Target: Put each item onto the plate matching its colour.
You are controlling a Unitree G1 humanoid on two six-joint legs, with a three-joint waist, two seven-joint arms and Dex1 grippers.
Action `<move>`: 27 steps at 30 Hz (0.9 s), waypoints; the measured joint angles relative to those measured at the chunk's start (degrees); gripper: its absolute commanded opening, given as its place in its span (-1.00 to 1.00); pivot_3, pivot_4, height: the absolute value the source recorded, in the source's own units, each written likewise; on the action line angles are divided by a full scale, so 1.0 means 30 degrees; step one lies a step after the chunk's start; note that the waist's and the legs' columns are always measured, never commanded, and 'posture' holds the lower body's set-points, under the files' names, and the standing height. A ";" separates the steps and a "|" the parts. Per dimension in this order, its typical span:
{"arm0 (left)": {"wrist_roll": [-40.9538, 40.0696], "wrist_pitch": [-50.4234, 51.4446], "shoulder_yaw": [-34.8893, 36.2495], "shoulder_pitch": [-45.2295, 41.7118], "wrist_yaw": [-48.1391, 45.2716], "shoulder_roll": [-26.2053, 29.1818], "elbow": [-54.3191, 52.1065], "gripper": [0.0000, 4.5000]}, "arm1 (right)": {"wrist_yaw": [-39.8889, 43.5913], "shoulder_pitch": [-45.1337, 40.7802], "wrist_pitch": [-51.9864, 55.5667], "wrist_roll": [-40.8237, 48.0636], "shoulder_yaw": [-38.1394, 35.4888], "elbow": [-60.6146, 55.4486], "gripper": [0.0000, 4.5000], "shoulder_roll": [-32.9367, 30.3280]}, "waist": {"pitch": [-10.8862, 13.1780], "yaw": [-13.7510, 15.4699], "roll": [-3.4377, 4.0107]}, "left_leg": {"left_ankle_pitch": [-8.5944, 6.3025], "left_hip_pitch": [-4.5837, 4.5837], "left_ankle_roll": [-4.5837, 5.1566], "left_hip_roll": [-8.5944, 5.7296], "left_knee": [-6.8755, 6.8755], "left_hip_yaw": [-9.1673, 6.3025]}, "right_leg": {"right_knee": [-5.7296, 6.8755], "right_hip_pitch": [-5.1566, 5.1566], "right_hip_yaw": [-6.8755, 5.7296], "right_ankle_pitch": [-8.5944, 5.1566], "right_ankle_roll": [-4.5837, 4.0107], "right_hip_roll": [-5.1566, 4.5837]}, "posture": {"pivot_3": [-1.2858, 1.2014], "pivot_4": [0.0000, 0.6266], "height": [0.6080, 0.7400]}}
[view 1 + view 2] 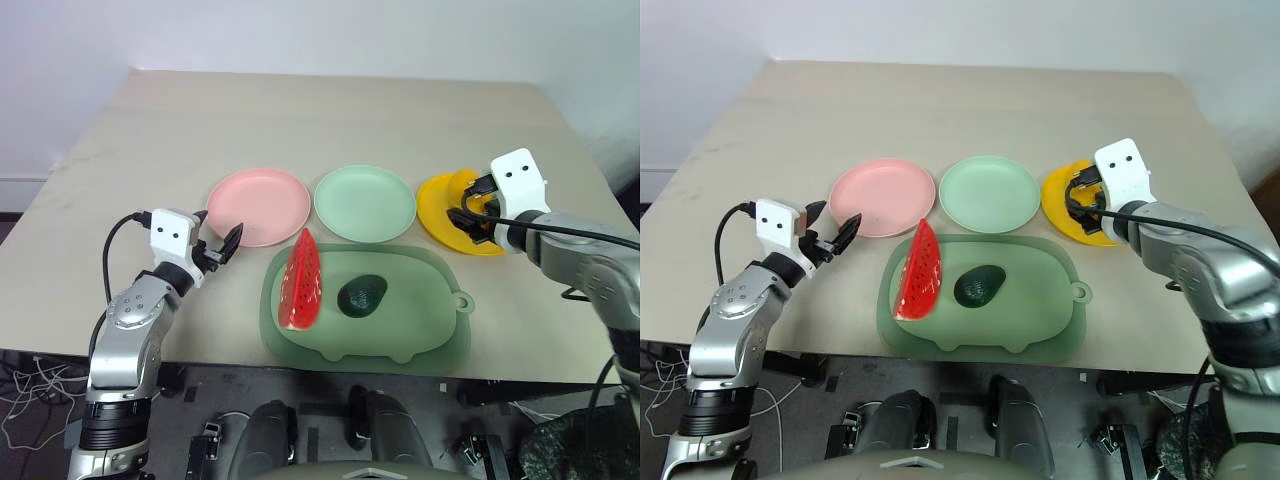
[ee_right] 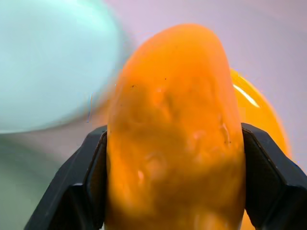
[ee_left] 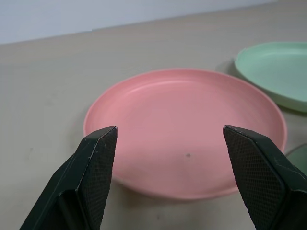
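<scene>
Carrying the mango [image 2: 172, 139] to the yellow plate [image 1: 436, 200] is the step in hand: it is clamped in the right gripper [image 1: 470, 215], just over that plate near the table's right edge. Next, a lowering and release onto the plate is called for. The mango is oval, glossy, yellow-orange. The left gripper [image 3: 170, 179] looks parted and empty at the pink plate [image 3: 187, 129].

Beige table [image 1: 330, 120], matte top, faint scuffs, pale wall behind its far edge. Large green board [image 1: 420, 320] with ring tab lies flat at the table's near edge, between the two sets of jaws and nearer the robot than both. Cables on floor [image 1: 25, 400] below the left jaws.
</scene>
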 measured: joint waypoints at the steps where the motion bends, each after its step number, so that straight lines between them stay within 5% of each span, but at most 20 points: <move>1: 0.0002 -0.0012 0.0005 -0.0012 0.0051 -0.0001 -0.0009 0.65 | 0.0440 -0.0055 -0.0634 -0.0755 0.0403 0.1028 0.38 0.0229 | 0.0002 0.0008 0.0003 | 0.0000 -0.0009 0.0000 0.0002 -0.0007 -0.0003 | 0.0002 -0.0012 -0.0004 0.0000 0.0000 0.0002 | 0.03 -0.52 1.00; 2: 0.0009 -0.0013 0.0017 -0.0010 0.0142 -0.0001 -0.0032 0.65 | 0.1005 -0.0082 -0.1289 -0.1450 0.0735 0.1947 0.38 0.0409 | 0.0006 0.0008 0.0009 | 0.0000 -0.0016 0.0000 0.0003 -0.0014 0.0000 | 0.0005 -0.0023 -0.0003 0.0000 0.0000 0.0001 | 0.03 -0.52 1.00; 7: 0.0007 -0.0019 0.0097 0.0357 0.0424 0.0000 -0.0729 0.65 | 0.3223 -0.0735 -0.3487 -0.3840 0.0865 0.4119 0.99 0.0627 | 0.0005 -0.0017 0.0009 | 0.0000 -0.0005 0.0000 0.0020 -0.0010 0.0012 | 0.0008 -0.0019 0.0002 0.0005 0.0006 -0.0007 | 0.03 -0.52 1.00; 15: -0.0021 0.0031 0.0262 0.1199 0.0906 -0.0101 -0.1450 0.65 | 0.6451 0.1154 -0.7001 -0.4740 -0.1854 -0.0163 0.99 -0.0419 | 0.0011 0.0065 0.0017 | 0.0001 -0.0007 -0.0002 0.0023 -0.0002 0.0000 | 0.0009 -0.0014 -0.0004 0.0005 0.0007 -0.0010 | 0.03 -0.52 1.00; 19: -0.0035 0.0104 0.0212 0.1204 0.0755 -0.0059 -0.1457 0.65 | 1.0375 0.3444 -0.7019 -0.1494 -0.4540 -0.4745 0.99 -0.1104 | 0.0013 0.0038 0.0012 | 0.0000 0.0001 -0.0002 0.0034 -0.0012 -0.0028 | 0.0001 -0.0001 -0.0017 0.0002 0.0006 0.0001 | 0.03 -0.52 1.00; 27: -0.0028 0.0096 0.0038 0.0404 0.0242 0.0058 -0.1050 0.65 | 1.5622 0.6649 -0.5066 0.2756 -0.4050 -0.9892 0.99 -0.1935 | 0.0015 0.0036 0.0008 | 0.0000 0.0021 -0.0002 0.0034 0.0018 -0.0025 | 0.0009 0.0021 -0.0019 0.0000 -0.0002 -0.0006 | 0.03 -0.52 1.00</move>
